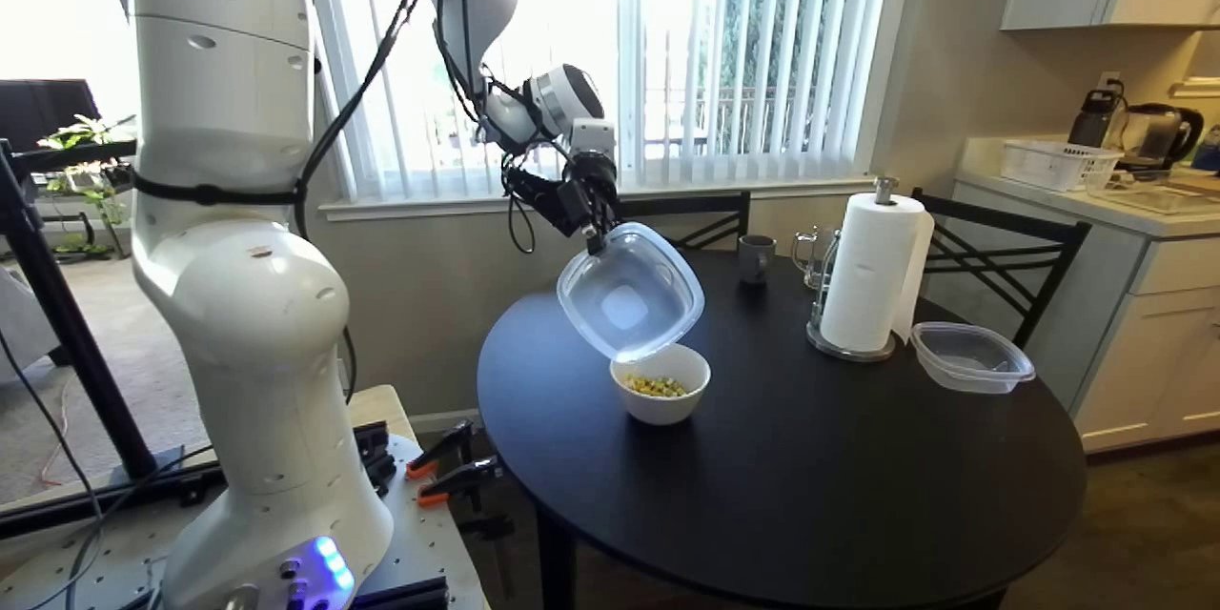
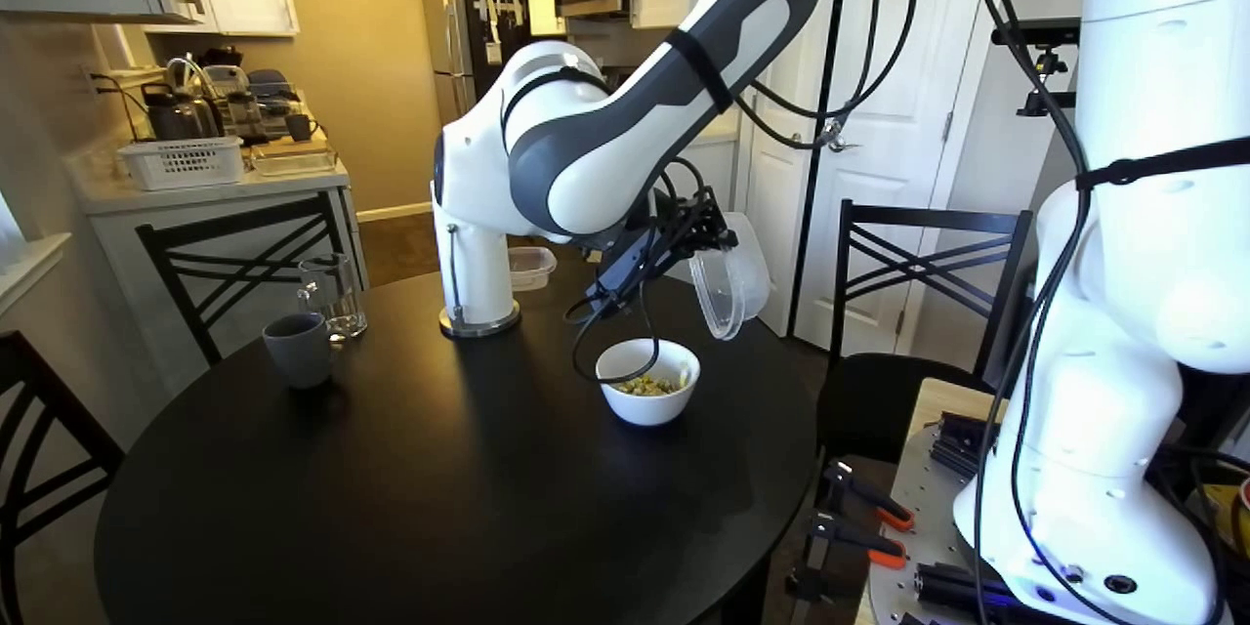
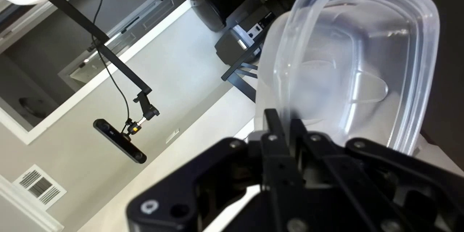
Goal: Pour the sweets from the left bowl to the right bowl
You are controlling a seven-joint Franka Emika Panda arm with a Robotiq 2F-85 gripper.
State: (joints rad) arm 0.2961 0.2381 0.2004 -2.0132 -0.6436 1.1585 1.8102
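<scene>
The left bowl, a transparent bowl (image 1: pixel 629 291), is tipped on its side above the right bowl, a white bowl (image 1: pixel 664 412). My gripper (image 1: pixel 597 242) is shut on the clear bowl's rim. In the wrist view the two fingertips (image 3: pixel 284 122) pinch its wall, and the inside of the clear bowl (image 3: pixel 326 79) shows no sweets. The sweets (image 1: pixel 656 387) lie as a yellowish heap in the white bowl, which stands upright on the table. In an exterior view the clear bowl (image 2: pixel 750 273) hangs above and beside the white bowl (image 2: pixel 649 410). The white bowl is not seen in the wrist view.
A paper towel roll (image 1: pixel 869 276) stands on the round dark table (image 1: pixel 810 496). A clear shallow container (image 1: pixel 972 360) sits beside it. A grey mug (image 1: pixel 756 257) and a glass mug (image 1: pixel 808 253) stand at the window side. Chairs surround the table.
</scene>
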